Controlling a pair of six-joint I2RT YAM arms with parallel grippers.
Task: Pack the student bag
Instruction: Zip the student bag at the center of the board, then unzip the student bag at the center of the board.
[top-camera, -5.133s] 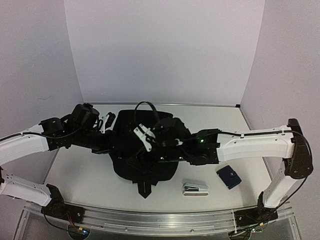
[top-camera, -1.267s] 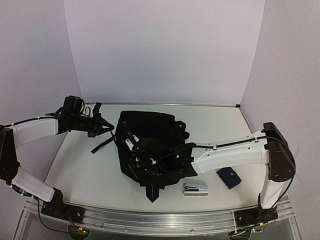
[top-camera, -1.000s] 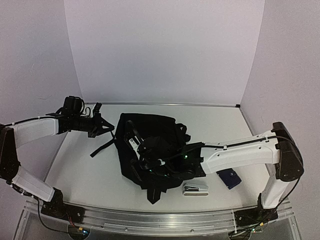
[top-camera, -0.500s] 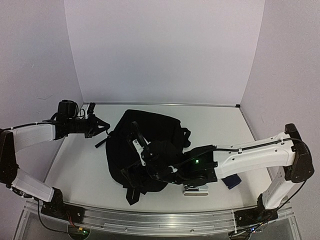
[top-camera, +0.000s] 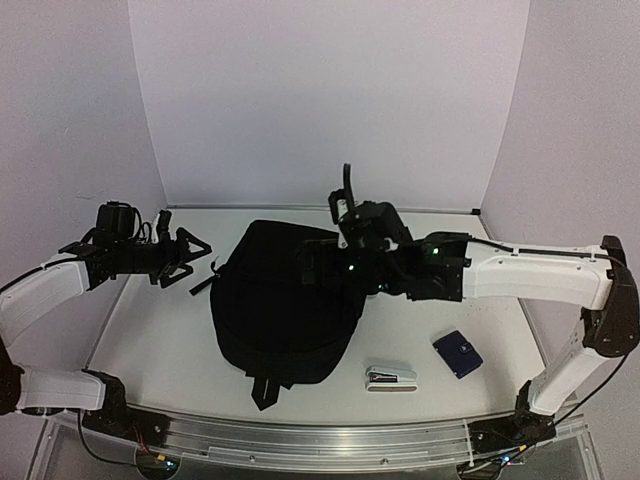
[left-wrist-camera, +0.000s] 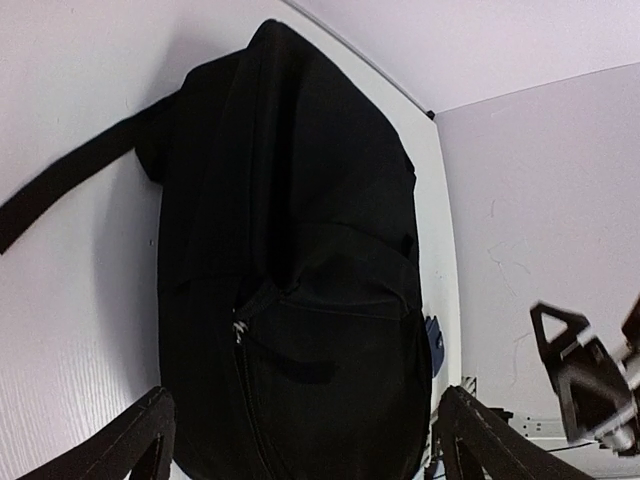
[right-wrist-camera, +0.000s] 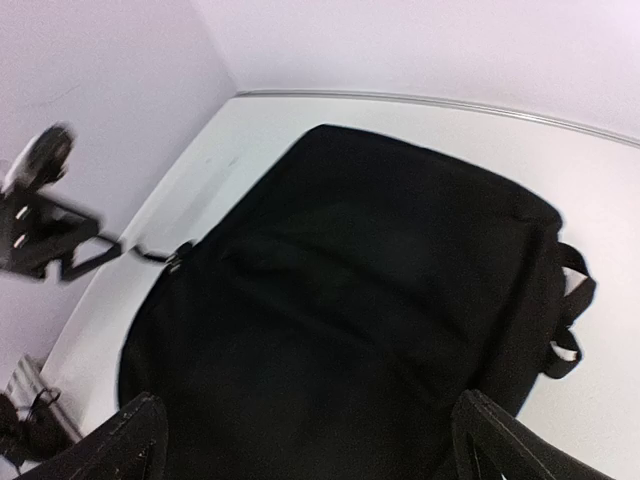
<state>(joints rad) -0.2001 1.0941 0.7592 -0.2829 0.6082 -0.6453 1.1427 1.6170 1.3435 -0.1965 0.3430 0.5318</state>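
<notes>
Nearest the arm bases, a stapler (top-camera: 390, 376) lies on the tabletop (top-camera: 150, 340), with a small dark blue case (top-camera: 457, 354) just to its right and a little farther back. Both sit apart from the bag (top-camera: 280, 310), off its near right corner.

The bag lies flat in the middle of the tabletop, front pocket up, with a zip pull (left-wrist-camera: 238, 330) showing on it. One black strap (top-camera: 262, 392) trails off its near end. Another strap (top-camera: 203, 281) runs out from its left side toward the left arm.

The left claw (left-wrist-camera: 305, 400) hangs level with the bag's far half, out to its left and facing it. Its fingers are spread wide with nothing between them, clear of the fabric.

The right claw (right-wrist-camera: 308, 400) hangs over the bag's far right part, fingers also spread wide and holding nothing. Beyond the bag, bare tabletop runs back to the wall.
</notes>
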